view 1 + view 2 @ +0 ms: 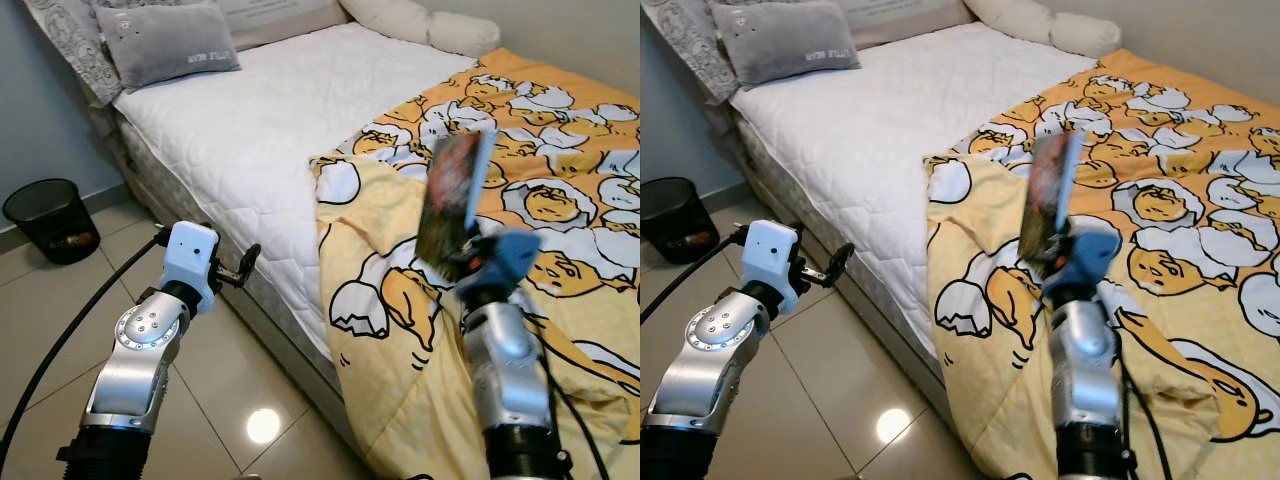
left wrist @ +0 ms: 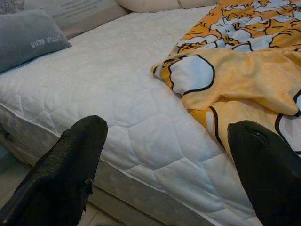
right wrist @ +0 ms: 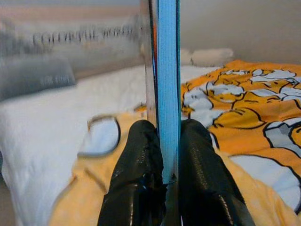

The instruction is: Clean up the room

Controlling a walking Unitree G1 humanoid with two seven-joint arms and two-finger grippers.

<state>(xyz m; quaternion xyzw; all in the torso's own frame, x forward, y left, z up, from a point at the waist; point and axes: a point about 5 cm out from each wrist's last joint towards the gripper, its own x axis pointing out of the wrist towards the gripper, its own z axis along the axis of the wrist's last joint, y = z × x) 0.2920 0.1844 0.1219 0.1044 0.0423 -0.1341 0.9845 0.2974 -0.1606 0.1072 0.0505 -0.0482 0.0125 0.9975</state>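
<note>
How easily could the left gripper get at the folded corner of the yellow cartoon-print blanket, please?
Probably easily: the left gripper, fingers open, faces that yellow cartoon-print blanket corner across bare white mattress with nothing between.

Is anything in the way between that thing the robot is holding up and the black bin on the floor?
Possibly its own left arm. The right pincer holds a book upright over the yellow blanket; the bin stands across bare floor, beyond the open left pincer.

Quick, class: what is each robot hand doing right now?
Left hand: open, holding nothing, facing the bed.
Right hand: closed on a thin book, held upright.
</note>
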